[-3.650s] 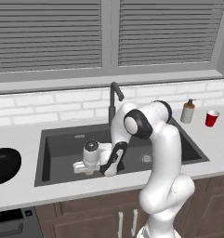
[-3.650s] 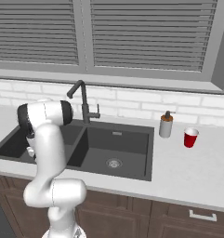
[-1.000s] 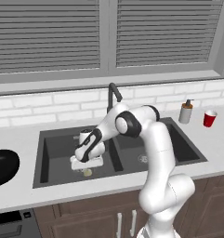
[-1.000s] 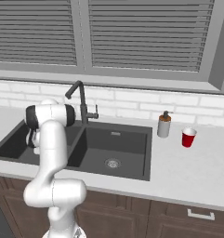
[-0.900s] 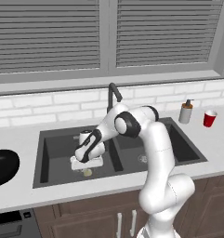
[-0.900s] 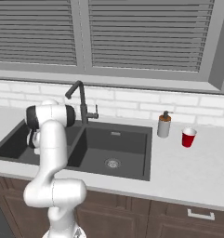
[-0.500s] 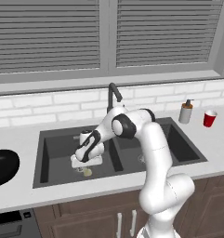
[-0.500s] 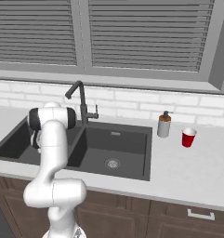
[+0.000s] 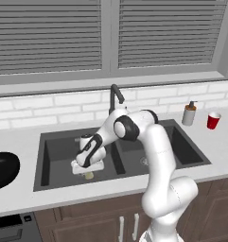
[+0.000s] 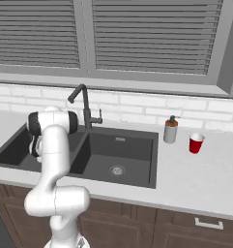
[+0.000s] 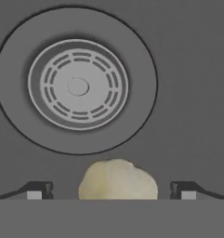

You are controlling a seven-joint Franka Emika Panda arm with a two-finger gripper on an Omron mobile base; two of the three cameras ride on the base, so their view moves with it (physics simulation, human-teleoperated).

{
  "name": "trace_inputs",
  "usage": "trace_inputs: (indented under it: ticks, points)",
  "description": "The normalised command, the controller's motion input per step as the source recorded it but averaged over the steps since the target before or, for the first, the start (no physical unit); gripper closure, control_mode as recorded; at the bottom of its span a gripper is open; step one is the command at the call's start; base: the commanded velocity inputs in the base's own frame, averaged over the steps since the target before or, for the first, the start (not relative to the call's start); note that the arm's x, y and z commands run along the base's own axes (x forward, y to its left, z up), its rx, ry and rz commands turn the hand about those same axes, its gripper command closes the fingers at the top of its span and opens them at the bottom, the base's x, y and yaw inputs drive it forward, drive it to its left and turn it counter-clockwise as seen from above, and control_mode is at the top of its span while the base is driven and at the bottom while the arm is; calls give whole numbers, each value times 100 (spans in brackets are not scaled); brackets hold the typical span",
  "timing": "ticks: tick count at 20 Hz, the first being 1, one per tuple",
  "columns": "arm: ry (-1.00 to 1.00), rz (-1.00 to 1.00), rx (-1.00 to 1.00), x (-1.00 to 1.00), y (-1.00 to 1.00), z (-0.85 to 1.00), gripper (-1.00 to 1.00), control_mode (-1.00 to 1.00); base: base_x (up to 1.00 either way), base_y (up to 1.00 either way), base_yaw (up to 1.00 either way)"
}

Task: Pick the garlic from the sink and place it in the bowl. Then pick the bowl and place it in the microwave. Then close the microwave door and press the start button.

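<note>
1. The bowl (image 9: 3, 169) sits on the bench (image 9: 21, 198) at far left, close beside the sink (image 9: 58, 146).
2. In the sink's left basin the fingers (image 11: 111, 189) stand spread wide and empty, one tip on each side of the garlic (image 11: 118, 180), which lies on the basin floor just beside the drain (image 11: 77, 85).
3. Risk: the rounded garlic could squirt out or roll toward the drain if the fingers clench off-centre or too high.
4. Soap bottle (image 9: 189, 113) and red cup (image 9: 212, 120) stand far right, clear of this.
</note>
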Motion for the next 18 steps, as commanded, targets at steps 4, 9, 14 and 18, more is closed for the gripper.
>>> trace_inputs:
  ticks: [4,9,14,18]
  points:
    - [0,0,0,-42,0,0,-100,-100,0,0,0]
    - [0,0,0,-1,0,0,-100,-100,0,0,0]
    - [-1,0,0,50,0,0,-100,-100,0,0,0]
    - [0,0,0,42,3,0,-100,-100,0,0,0]
